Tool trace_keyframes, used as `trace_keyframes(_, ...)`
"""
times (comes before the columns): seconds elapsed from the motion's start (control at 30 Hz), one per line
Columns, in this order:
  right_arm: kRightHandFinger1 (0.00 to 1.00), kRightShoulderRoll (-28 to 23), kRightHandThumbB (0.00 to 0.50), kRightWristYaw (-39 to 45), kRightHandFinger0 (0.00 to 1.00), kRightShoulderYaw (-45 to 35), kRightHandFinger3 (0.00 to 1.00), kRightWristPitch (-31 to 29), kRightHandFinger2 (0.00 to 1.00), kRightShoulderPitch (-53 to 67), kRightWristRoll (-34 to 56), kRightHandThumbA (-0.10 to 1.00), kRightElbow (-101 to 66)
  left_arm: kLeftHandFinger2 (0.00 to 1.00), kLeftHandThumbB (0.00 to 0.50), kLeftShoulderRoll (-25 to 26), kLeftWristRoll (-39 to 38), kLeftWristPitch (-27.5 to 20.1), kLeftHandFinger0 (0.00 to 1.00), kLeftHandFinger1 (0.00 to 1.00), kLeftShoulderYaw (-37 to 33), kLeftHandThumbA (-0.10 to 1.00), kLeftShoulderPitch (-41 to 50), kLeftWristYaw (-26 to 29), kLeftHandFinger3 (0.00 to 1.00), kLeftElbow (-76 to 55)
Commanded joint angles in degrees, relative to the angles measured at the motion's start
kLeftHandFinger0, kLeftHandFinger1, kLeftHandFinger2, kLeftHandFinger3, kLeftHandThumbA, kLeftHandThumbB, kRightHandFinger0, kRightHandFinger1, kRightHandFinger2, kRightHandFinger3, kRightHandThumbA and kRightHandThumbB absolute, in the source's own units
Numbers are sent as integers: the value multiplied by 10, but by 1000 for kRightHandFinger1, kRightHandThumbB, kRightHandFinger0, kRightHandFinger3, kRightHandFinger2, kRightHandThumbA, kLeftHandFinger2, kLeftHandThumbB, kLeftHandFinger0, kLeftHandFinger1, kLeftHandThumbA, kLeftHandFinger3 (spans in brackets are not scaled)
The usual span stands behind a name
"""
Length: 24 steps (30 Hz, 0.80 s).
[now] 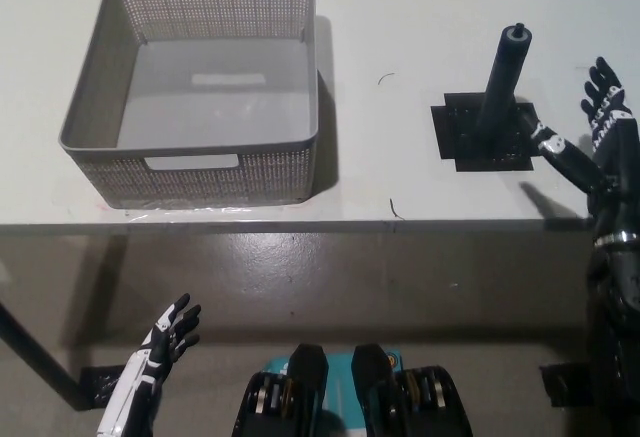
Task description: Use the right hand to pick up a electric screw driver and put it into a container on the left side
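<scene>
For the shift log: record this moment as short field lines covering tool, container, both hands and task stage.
tool: electric screwdriver, upright on a black mat, untouched
container: grey basket, at table left, nothing seen inside
surface: white table
right hand: open, over the table just right of the tool, not touching it
left hand: open, resting low below the table edge
task stage: reaching, no grasp yet

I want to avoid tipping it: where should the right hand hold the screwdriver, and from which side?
Probably mid-shaft on the screwdriver, coming from its right. It stands upright on a black pad, and the open right hand is already on that side.
</scene>
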Motion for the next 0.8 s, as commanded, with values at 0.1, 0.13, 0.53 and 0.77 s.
trace_keyframes(0.1, 1000, -10, 449, -1, 1000, -3, 1000, 6, 1000, -71, 9, 1000, 73, 1000, 10, 3, -12, -10, 1000, 1000, 2, 1000, -8, -7, 1000, -8)
trace_keyframes(0.13, 1000, -11, 437, -1, 1000, -2, 1000, 5, 1000, -74, 7, 1000, 81, 1000, 13, 3, -11, -11, 1000, 1000, 2, 1000, -8, -6, 1000, -8)
trace_keyframes(0.53, 1000, -8, 412, 20, 1000, -20, 1000, 13, 1000, -130, 46, 1000, 171, 1000, 24, 4, -14, -18, 1000, 1000, 2, 1000, -8, -7, 1000, -6)
trace_keyframes(0.77, 1000, -12, 408, 21, 1000, -16, 1000, -23, 1000, -174, 41, 1000, 263, 1000, 36, 3, -12, -21, 1000, 1000, 1, 1000, -9, -6, 1000, -2)
